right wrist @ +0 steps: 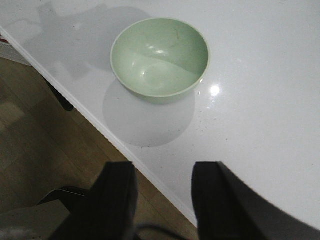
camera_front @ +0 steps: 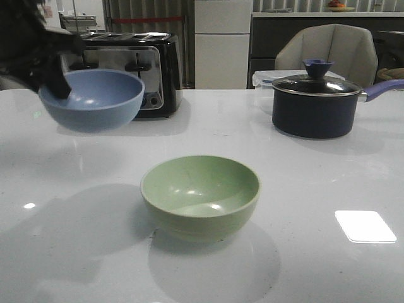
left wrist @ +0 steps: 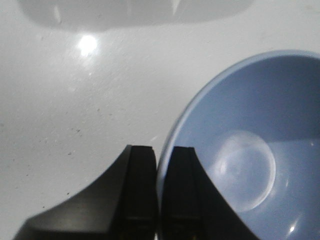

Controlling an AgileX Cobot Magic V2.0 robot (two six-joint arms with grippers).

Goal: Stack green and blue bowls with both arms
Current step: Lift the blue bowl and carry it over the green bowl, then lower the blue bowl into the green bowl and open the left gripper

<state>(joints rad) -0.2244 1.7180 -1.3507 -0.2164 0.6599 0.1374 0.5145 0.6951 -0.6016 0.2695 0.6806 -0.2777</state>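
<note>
Two claws: left claw [left wrist: 159,192] pinches the blue bowl's [camera_front: 92,99] rim, bowl lifted above the table [camera_front: 328,177]. Right claw [right wrist: 164,200] hangs half open, empty, near the green bowl [camera_front: 200,194] resting mid-table.

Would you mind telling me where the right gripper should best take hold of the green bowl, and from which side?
Probably on the rim: the green bowl sits upright and open, with smooth round walls and no handle. The open right gripper could come down from above, one finger inside, one outside, likely at the right-hand rim, away from the left gripper holding the blue bowl.
</note>
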